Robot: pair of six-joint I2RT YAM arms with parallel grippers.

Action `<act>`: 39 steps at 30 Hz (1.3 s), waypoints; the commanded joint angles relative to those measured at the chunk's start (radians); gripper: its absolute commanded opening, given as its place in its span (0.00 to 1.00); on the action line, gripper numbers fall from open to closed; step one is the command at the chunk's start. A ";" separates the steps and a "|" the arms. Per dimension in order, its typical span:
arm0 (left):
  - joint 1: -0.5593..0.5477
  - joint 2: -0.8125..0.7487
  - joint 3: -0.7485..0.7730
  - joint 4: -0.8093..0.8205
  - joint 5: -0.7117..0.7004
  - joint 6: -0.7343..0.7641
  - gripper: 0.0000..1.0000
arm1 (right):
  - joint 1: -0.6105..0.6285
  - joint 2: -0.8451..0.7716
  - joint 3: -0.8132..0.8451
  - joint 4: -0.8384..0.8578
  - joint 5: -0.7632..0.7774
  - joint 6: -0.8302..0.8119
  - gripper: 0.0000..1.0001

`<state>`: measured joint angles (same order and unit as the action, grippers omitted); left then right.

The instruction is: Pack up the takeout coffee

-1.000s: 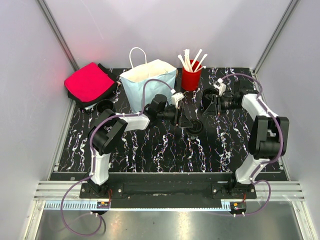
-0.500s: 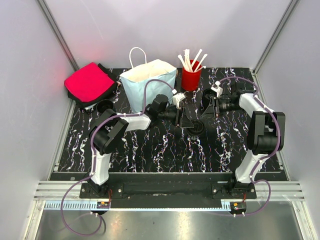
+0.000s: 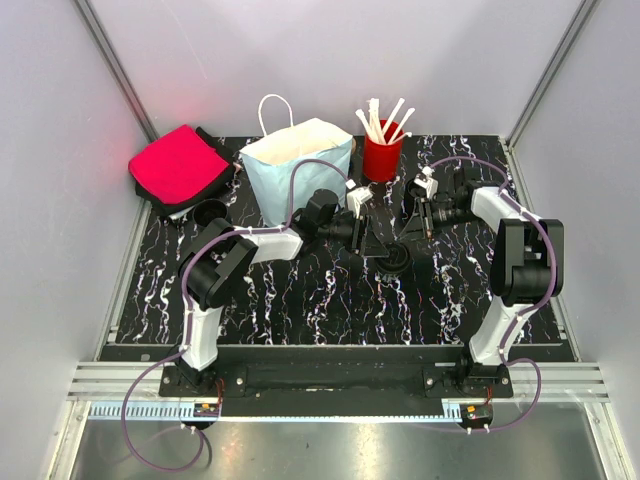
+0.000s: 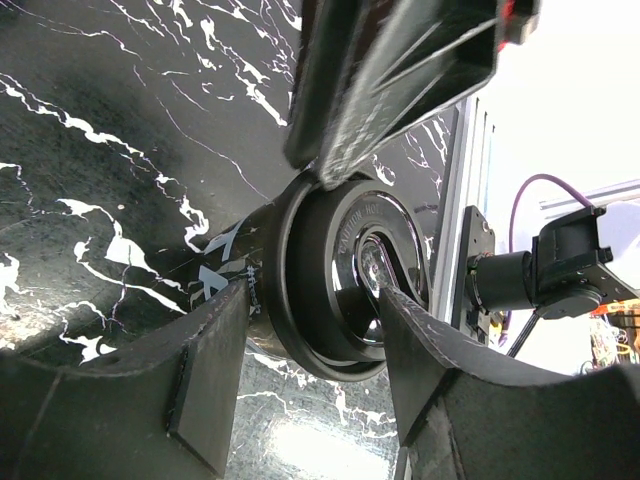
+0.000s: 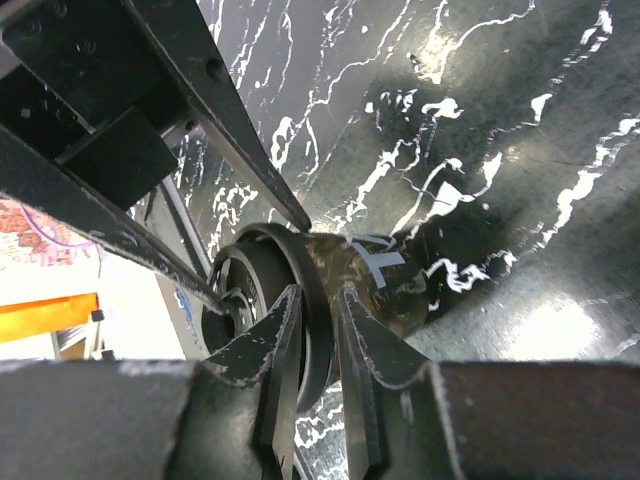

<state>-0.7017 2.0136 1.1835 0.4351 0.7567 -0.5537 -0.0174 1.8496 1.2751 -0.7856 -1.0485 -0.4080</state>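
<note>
Well off every table (image 3: 300, 300) edge, the takeout coffee (image 3: 392, 258) is straddled at the lid's edge, not clasped, by the half-open left gripper (image 4: 315, 305); its lid (image 4: 355, 280) is straddled at the rim by the nearly closed right gripper (image 5: 315, 320), grip uncertain. The lid could be pried off by opposed pulls.

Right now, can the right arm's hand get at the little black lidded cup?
Probably yes: the right hand straddles the lid rim of the small black disposable cup with a black plastic lid; the left hand, part open astride the same rim, isn't gripping it.
</note>
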 commanded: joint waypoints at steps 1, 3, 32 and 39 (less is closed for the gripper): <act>-0.005 0.020 0.011 -0.058 -0.020 0.047 0.56 | 0.039 0.025 0.003 -0.056 0.027 -0.031 0.25; -0.007 0.020 0.013 -0.062 -0.028 0.052 0.56 | 0.040 0.030 -0.008 -0.064 0.038 -0.041 0.25; -0.028 0.002 0.039 -0.171 -0.109 0.146 0.52 | -0.053 -0.159 -0.019 -0.147 0.028 -0.089 0.43; -0.028 0.004 0.044 -0.176 -0.109 0.147 0.52 | -0.095 -0.181 -0.057 -0.263 0.051 -0.209 0.44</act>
<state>-0.7277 2.0068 1.2247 0.3462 0.7368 -0.4740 -0.1074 1.7134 1.2453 -0.9512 -0.9878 -0.5217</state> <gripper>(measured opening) 0.528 0.434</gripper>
